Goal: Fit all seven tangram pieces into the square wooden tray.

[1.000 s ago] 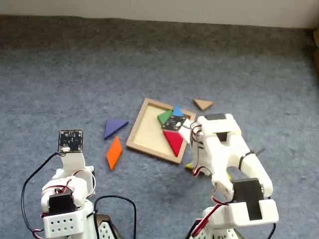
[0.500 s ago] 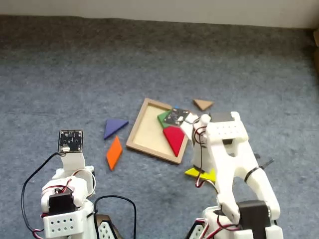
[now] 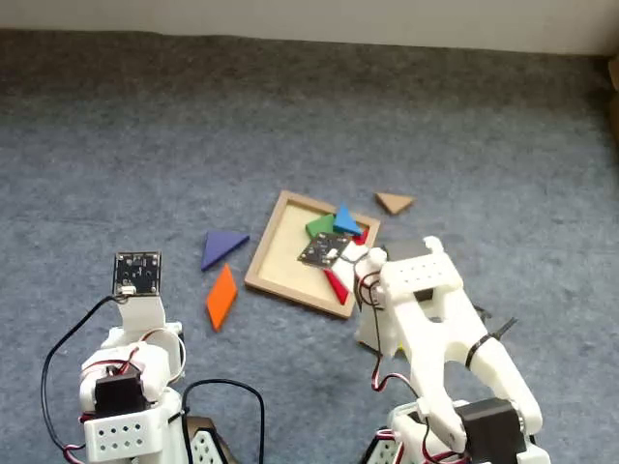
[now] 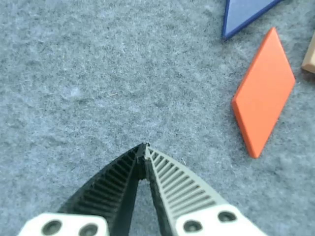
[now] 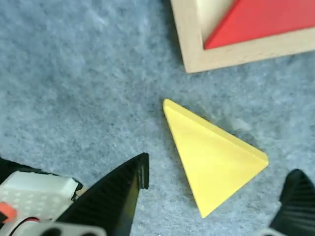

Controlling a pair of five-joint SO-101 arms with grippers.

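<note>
Grey carpet runs to a pale wall. The tray holds 3 pieces: the red piece, green piece and blue piece. Just beside its rim lies the yellow triangle, between the right gripper's spread fingers. The left gripper, pinched together, hangs well apart from the tray.
</note>
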